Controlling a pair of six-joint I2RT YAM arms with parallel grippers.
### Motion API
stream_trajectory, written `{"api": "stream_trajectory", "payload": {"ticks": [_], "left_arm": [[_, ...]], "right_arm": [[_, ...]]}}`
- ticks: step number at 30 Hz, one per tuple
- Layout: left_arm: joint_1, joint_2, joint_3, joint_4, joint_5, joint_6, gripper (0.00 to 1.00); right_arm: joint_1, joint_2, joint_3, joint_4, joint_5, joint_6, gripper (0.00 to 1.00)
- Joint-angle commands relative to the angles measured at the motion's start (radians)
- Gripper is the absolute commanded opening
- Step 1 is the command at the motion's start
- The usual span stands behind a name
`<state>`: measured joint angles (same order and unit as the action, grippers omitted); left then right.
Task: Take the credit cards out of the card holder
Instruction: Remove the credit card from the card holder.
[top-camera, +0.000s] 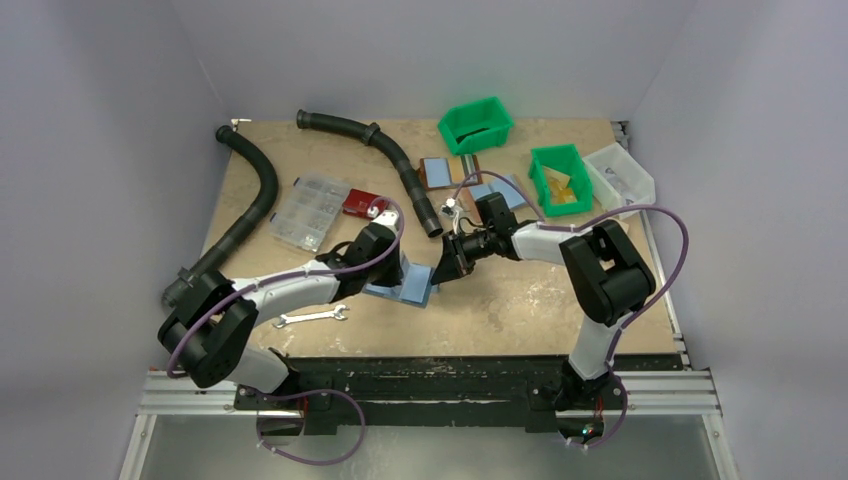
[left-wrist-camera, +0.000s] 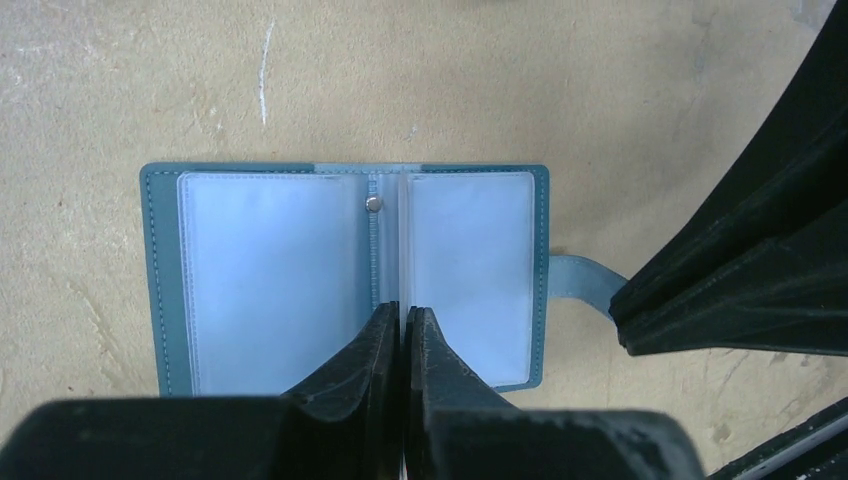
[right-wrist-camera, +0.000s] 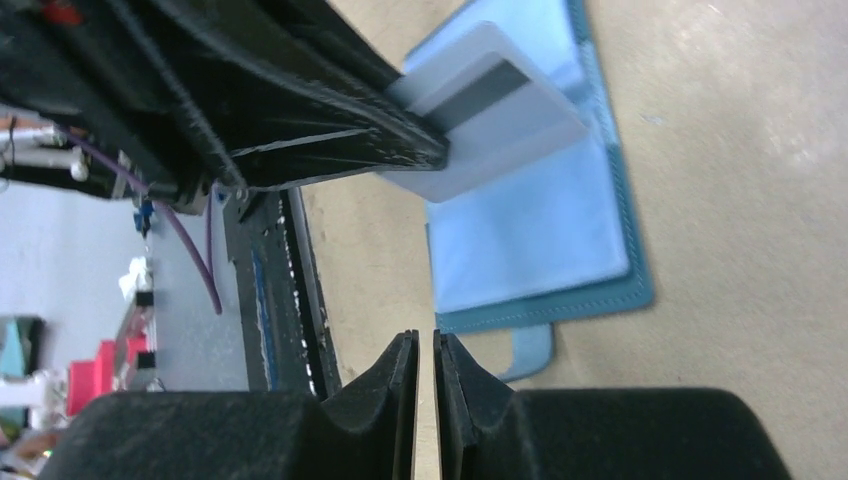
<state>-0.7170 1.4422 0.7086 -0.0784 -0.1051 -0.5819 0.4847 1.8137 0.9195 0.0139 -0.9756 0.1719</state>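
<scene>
Card holder (left-wrist-camera: 270, 270) lies open & flat on the desk (left-wrist-camera: 500, 70), mid-frame in the left wrist view. Its wide side runs across the pic, spine up-down, straight ahead of the left claw (left-wrist-camera: 403, 322). That claw is pinched shut at the spine's lower end. Right wrist view shows it gripping a clear sleeve page, a pale card (right-wrist-camera: 500, 100) w/ a grey stripe still in it, raised over the open pockets, upper middle of frame. So the left arm is the one on the job.

Right claw (right-wrist-camera: 425, 345) is closed to a thin slit w/ nothing in it, sitting at the snap tab (left-wrist-camera: 580, 278) on the holder's right edge; touching or not, can't tell.

Prob. next: turn the sleeve page over & let it go, card still in it. Holder may drag if it isn't pinned.

Overhead: wrench (top-camera: 312, 317) just below-left of the holder, clear parts box (top-camera: 305, 210) & hose (top-camera: 400, 165) up-left, green bins (top-camera: 476, 124) farther up. None in the way; only the right claw crowds the right side.
</scene>
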Motion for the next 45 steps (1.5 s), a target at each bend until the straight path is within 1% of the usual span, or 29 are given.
{"api": "stream_trajectory", "payload": {"ticks": [1,4,6,9,12,16,20,24,30,32,36,41,45], "left_arm": [[0.018,-0.052,-0.031,0.107,0.059,-0.037,0.0],[0.018,-0.102,-0.092,0.195,0.111,-0.093,0.0],[0.018,-0.137,-0.14,0.271,0.147,-0.134,0.0],[0.018,-0.187,-0.22,0.399,0.178,-0.201,0.0],[0.017,-0.227,-0.279,0.515,0.192,-0.255,0.0],[0.018,-0.273,-0.339,0.617,0.192,-0.305,0.0],[0.018,-0.292,-0.393,0.732,0.197,-0.349,0.0],[0.018,-0.293,-0.435,0.829,0.19,-0.374,0.0],[0.019,-0.292,-0.471,0.929,0.195,-0.404,0.0],[0.018,-0.292,-0.48,0.959,0.2,-0.412,0.0],[0.019,-0.265,-0.489,1.029,0.232,-0.43,0.0],[0.018,-0.224,-0.495,1.12,0.263,-0.45,0.0],[0.019,-0.189,-0.497,1.15,0.27,-0.459,0.0]], "right_arm": [[0.006,-0.017,0.085,-0.158,-0.13,-0.262,0.2],[0.006,-0.046,0.122,-0.26,-0.141,-0.377,0.23],[0.006,-0.067,0.133,-0.297,-0.147,-0.423,0.25],[0.005,-0.086,0.138,-0.327,-0.156,-0.46,0.29],[0.006,-0.081,0.135,-0.325,-0.161,-0.459,0.32],[0.006,-0.069,0.125,-0.286,-0.177,-0.403,0.37],[0.006,-0.062,0.101,-0.201,-0.241,-0.298,0.41],[0.006,-0.06,0.08,-0.123,-0.289,-0.209,0.42],[0.005,-0.048,0.068,-0.065,-0.249,-0.115,0.45],[0.006,-0.046,0.063,-0.045,-0.252,-0.089,0.48],[0.004,-0.042,0.049,0.016,-0.287,-0.027,0.51],[0.003,-0.04,0.032,0.095,-0.337,0.06,0.51],[0.003,-0.046,0.018,0.175,-0.387,0.136,0.46]]}}
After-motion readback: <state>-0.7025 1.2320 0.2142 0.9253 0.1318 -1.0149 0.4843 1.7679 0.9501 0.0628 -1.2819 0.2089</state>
